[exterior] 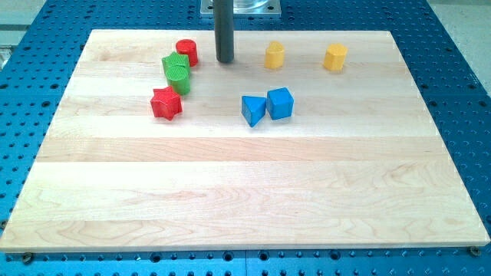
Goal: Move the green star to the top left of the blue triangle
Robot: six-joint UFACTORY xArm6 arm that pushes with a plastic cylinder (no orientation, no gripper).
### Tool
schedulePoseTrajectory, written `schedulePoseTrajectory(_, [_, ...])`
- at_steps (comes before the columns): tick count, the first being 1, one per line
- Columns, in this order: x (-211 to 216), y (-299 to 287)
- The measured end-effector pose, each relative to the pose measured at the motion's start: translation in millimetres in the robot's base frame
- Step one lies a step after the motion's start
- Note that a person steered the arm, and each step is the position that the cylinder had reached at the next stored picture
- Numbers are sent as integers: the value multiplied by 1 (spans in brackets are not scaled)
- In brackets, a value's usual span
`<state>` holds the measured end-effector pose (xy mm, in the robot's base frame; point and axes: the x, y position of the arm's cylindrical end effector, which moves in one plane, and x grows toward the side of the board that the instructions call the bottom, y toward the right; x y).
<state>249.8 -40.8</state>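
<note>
Two green blocks touch each other at the view's upper left. The upper one (pixel 173 63) looks like the green star and the lower one (pixel 179 79) looks round. The blue triangle (pixel 252 110) lies near the board's middle, to the right of and below them, with a blue cube (pixel 281 103) touching its right side. My tip (pixel 225 60) rests on the board near the top edge. It is about a block's width to the right of the green star and above-left of the blue triangle, touching no block.
A red cylinder (pixel 186 51) sits just above-right of the green blocks, between them and my tip. A red star (pixel 165 103) lies just below them. Two yellow blocks (pixel 275 55) (pixel 335 57) sit at the top right. The wooden board (pixel 245 192) lies on a blue perforated table.
</note>
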Motion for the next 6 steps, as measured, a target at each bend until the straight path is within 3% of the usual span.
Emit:
schedulePoseTrajectory(1, [-44,-56])
schedulePoseTrajectory(2, [-19,-161])
schedulePoseTrajectory(3, [49,-191])
schedulePoseTrajectory(4, [64,-135])
schedulePoseTrajectory(6, [46,-51])
